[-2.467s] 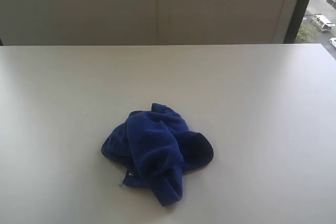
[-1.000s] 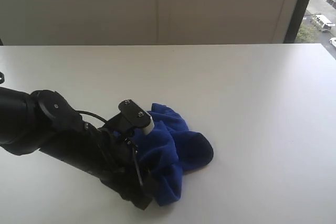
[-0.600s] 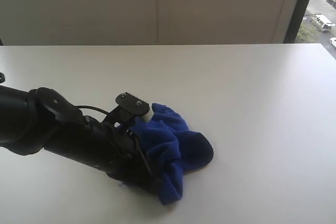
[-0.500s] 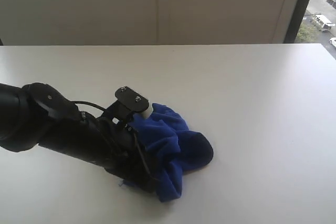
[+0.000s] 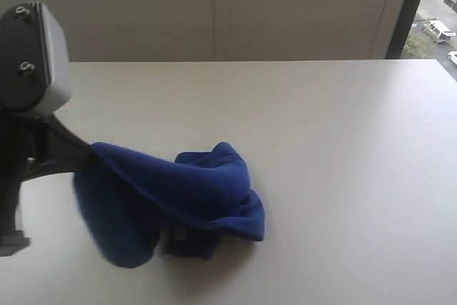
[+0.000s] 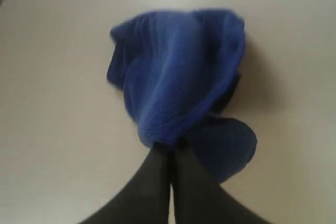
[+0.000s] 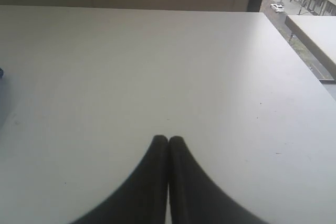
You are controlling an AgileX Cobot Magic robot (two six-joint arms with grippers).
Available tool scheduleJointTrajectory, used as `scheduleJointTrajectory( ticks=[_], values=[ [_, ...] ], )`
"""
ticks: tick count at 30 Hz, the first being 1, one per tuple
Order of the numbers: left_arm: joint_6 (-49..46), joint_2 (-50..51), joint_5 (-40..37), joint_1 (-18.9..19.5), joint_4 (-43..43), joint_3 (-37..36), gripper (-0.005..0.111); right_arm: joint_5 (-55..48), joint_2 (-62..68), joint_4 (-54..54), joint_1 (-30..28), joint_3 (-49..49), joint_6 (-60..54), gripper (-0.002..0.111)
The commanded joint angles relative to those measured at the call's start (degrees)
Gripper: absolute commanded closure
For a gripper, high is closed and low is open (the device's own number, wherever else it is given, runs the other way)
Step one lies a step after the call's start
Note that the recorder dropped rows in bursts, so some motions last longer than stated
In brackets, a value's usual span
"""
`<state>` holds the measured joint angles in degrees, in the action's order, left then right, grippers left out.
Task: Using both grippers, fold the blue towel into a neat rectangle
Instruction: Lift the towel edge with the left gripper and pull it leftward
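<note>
The blue towel lies bunched near the table's front middle, with one edge drawn up and out to the left. My left gripper holds that raised edge; its grey wrist housing looms at the far left. In the left wrist view the black fingers are pressed together with the towel pinched at their tips. A loose flap hangs beside them. My right gripper is shut with nothing in it, over bare table, and does not show in the exterior view.
The white table spreads wide to the right and behind the towel, ending at its far edge before a pale wall. A dark window post stands at the back right.
My left gripper has shut on the towel's edge and risen up and to the left, stretching the cloth out of its heap. The arm now stands near the left edge.
</note>
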<state>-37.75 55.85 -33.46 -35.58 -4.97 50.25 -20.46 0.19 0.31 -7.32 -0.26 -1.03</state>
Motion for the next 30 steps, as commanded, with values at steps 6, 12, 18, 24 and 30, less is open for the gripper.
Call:
scheduleJointTrajectory(
  ticks=[6,12,18,24,30],
  values=[
    [1.98,-4.65,-7.16,1.42,11.64,1.24,0.107,0.45,-0.19,0.1,0.41,0.26,-0.39,0.108],
    [2.1,-7.71,-6.87,1.42,13.56,1.24,0.107,1.4,-0.19,-6.86,0.41,0.26,-2.88,0.108],
    [4.54,-9.85,-6.75,1.42,13.56,1.24,0.107,2.16,-0.19,-7.87,0.41,0.26,-2.88,0.108],
    [4.92,-10.13,-6.75,1.42,13.05,1.24,0.107,18.14,-0.19,0.17,0.41,0.26,1.03,0.108],
    [5.01,-10.13,-7.12,1.42,12.78,1.14,0.107,44.31,-0.19,1.43,0.41,0.26,1.62,0.108]
  ],
)
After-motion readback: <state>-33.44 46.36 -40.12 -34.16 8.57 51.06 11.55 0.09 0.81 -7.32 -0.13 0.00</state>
